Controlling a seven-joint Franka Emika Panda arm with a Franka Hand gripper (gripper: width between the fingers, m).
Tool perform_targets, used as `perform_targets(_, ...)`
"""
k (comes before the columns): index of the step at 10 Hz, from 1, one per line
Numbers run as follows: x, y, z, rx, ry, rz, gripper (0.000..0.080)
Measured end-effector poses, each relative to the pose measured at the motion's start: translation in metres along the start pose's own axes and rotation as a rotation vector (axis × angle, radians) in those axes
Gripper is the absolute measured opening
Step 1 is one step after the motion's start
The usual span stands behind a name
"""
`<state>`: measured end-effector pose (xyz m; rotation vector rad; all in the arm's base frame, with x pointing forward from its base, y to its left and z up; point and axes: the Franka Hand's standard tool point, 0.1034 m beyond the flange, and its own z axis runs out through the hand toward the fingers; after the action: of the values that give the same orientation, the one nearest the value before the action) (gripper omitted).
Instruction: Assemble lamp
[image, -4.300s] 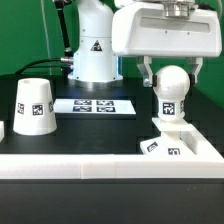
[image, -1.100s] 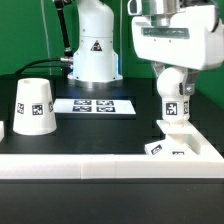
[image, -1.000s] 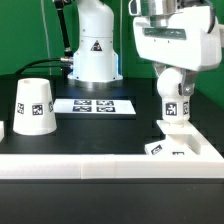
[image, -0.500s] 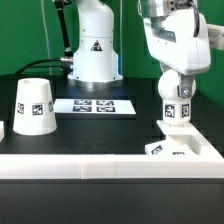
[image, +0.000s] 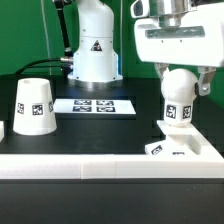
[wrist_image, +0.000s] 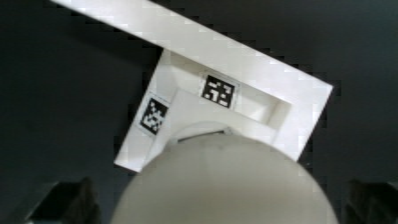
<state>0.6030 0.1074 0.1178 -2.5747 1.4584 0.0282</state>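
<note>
The white bulb cylinder (image: 178, 102) stands upright in the low square base (image: 182, 146) at the exterior view's right, by the front wall. My gripper (image: 184, 84) hangs over it, open. Its fingers stand one on each side of the bulb's round head with a small gap. In the wrist view the bulb's head (wrist_image: 222, 178) fills the space between the dark fingers (wrist_image: 64, 200). The base (wrist_image: 267, 120) with two tags lies below. The tapered shade (image: 32, 106) stands mouth down on the table at the exterior view's left, apart from the gripper.
The marker board (image: 92, 105) lies flat on the black table behind the middle. The arm's white pedestal (image: 92, 50) stands behind it. A white rail-like border wall (image: 90, 166) runs along the front; it also shows in the wrist view (wrist_image: 196, 38).
The gripper has turned about its vertical axis over the bulb, side-on half a second ago and face-on now. The bulb stays upright on the base. The shade has not moved.
</note>
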Motion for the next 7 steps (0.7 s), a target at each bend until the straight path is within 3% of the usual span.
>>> perform_targets(7,0.0012,0.0013,0.0013,-0.002,0.002,-0.571,0.0698)
